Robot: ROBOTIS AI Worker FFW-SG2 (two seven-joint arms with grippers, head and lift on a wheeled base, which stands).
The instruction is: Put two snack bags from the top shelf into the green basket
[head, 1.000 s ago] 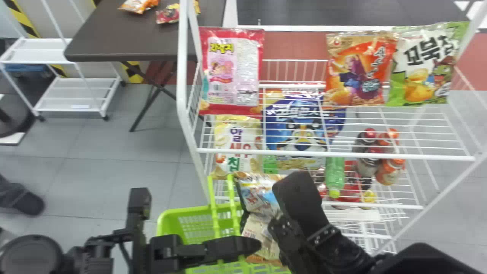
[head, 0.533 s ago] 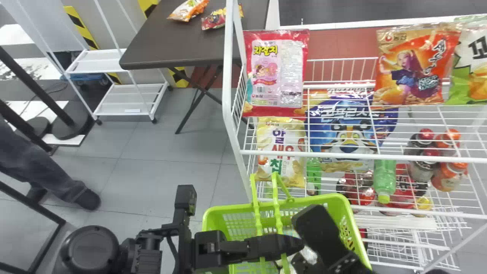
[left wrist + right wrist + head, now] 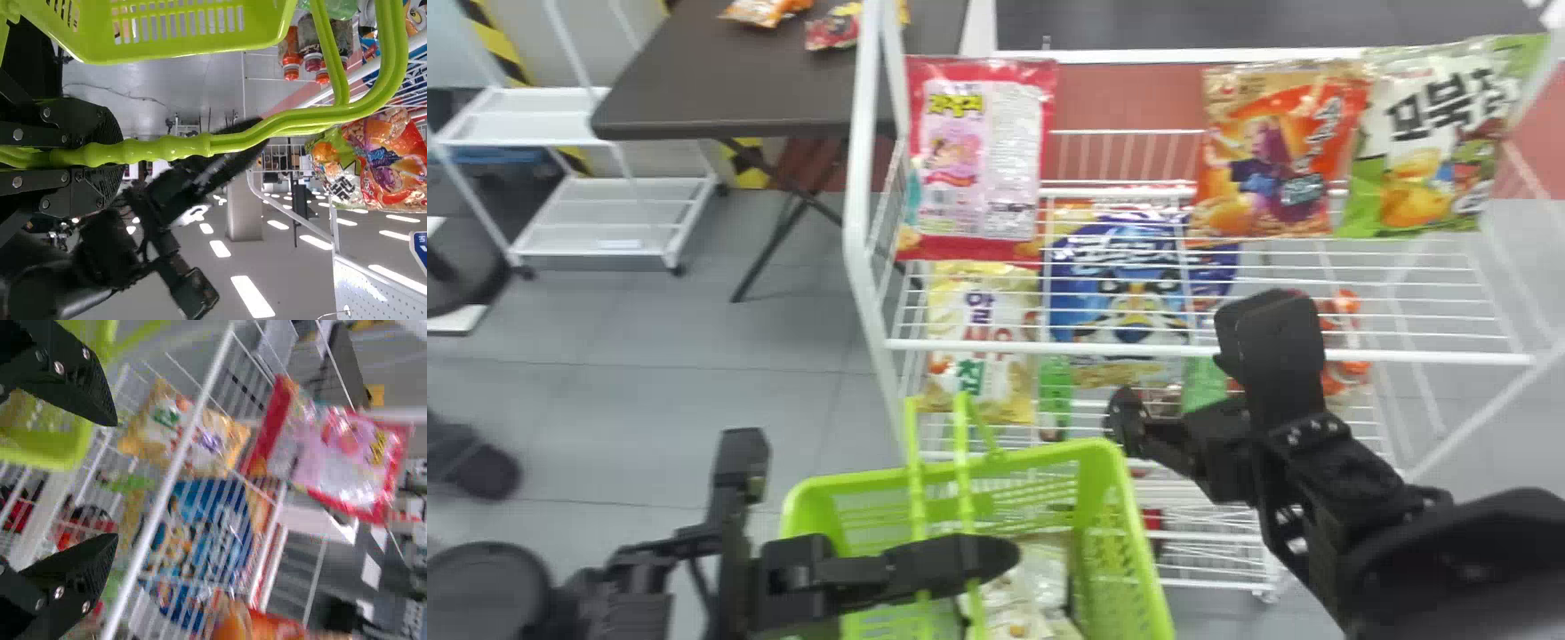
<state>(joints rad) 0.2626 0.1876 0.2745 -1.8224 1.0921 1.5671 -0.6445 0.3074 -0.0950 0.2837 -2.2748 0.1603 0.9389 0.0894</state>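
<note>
While left hand [image 3: 996,556] grips basket handles [image 3: 963,462], right hand [image 3: 1181,369] spread open, near top-shelf edge [image 3: 1049,348]

Above the front rail of the white wire top shelf [image 3: 1094,348], a hand could pass into the wide gap between the red-and-pink foil bag [image 3: 980,160] and the orange foil bag [image 3: 1276,151]. A white metal post [image 3: 860,204] stood just beyond the red-and-pink bag's left side, and the green-and-white foil bag [image 3: 1432,142] crowded the orange one's right edge. The green plastic basket [image 3: 1120,533] lay open right of its raised green handle [image 3: 963,480], which, with the black left gripper [image 3: 996,558] clamped on it, obstructed entry from the left.
</note>
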